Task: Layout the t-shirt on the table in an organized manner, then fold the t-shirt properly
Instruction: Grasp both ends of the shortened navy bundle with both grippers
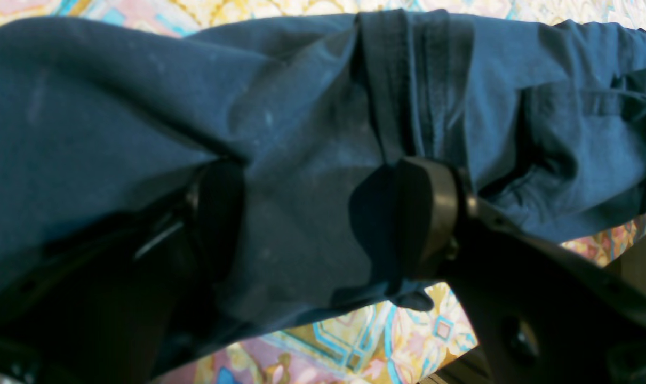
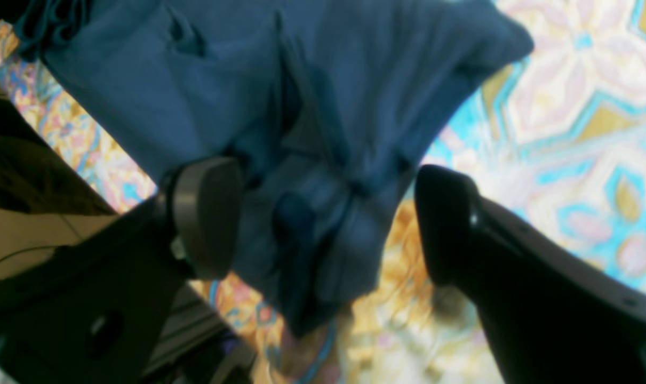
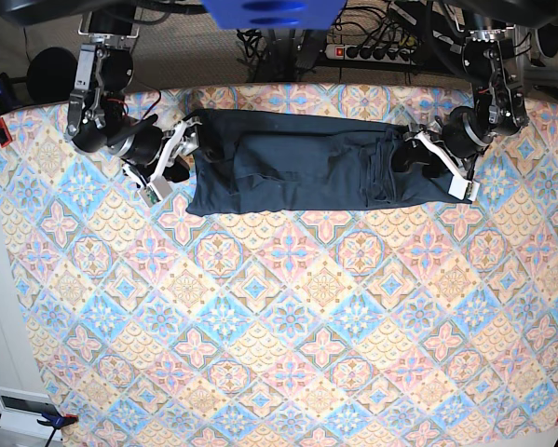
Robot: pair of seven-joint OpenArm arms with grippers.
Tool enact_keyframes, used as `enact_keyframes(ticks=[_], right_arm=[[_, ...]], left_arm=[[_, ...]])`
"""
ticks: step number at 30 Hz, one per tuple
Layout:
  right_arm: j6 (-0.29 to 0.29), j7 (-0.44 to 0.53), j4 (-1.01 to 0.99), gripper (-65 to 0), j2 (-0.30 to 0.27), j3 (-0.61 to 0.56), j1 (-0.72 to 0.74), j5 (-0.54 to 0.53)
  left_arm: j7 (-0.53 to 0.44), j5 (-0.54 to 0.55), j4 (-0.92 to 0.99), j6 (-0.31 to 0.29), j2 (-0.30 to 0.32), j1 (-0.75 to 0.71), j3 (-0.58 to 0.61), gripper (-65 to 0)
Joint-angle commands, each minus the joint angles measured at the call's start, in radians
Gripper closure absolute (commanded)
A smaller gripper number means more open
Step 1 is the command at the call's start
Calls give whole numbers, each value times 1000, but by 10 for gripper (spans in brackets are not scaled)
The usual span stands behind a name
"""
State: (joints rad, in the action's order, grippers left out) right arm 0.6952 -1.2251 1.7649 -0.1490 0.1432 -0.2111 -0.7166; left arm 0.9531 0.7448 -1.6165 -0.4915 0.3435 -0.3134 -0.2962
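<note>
Both arms reach in from the far edge, wrists bent toward each other. The left gripper (image 1: 323, 218) has its jaws part open over cloth. The right gripper (image 2: 328, 218) stands with jaws spread wide (one pad touching fabric, the other clear).

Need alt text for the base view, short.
A dark navy t-shirt lies stretched in a wide band across the far side of the patterned table. The right hand sits at its left end and the left hand at its right end.
</note>
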Motion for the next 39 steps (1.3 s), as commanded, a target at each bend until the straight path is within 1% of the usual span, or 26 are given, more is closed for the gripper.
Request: enact_keyframes(ticks=[1, 5, 6, 10, 14, 19, 22, 24, 32, 34, 39], right_arm=[[3, 23, 0, -498, -8, 3, 20, -27], [3, 31, -67, -498, -4, 3, 40, -27], [3, 31, -87, -498, 6, 6, 46, -27], [3, 23, -152, -498, 36, 82, 52, -27], [3, 21, -179, -498, 42, 94, 52, -33], [3, 21, -184, -498, 42, 92, 51, -143], [3, 21, -208, -498, 44, 92, 51, -177], [3, 21, -227, -498, 44, 92, 51, -179], [3, 24, -231, -498, 47, 0, 51, -180], [3, 23, -231, -498, 61, -9, 51, -180], [3, 23, -231, -498, 61, -12, 51, -180]], left_arm=[[22, -6, -9, 4, 9, -3, -2, -432], [22, -6, -9, 4, 9, -3, -2, -432], [22, -6, -9, 4, 9, -3, -2, -432], [22, -6, -9, 4, 19, -2, -4, -432], [22, -5, -9, 4, 27, 3, -4, -432], [22, -5, -9, 4, 27, 4, -4, -432], [22, -5, -9, 4, 27, 6, -4, -432], [22, -5, -9, 4, 27, 6, -4, -432], [22, -5, -8, 4, 27, 24, -4, -432], [22, -5, -8, 4, 27, 24, -4, -432], [22, -5, -6, 4, 27, 24, -4, -432]])
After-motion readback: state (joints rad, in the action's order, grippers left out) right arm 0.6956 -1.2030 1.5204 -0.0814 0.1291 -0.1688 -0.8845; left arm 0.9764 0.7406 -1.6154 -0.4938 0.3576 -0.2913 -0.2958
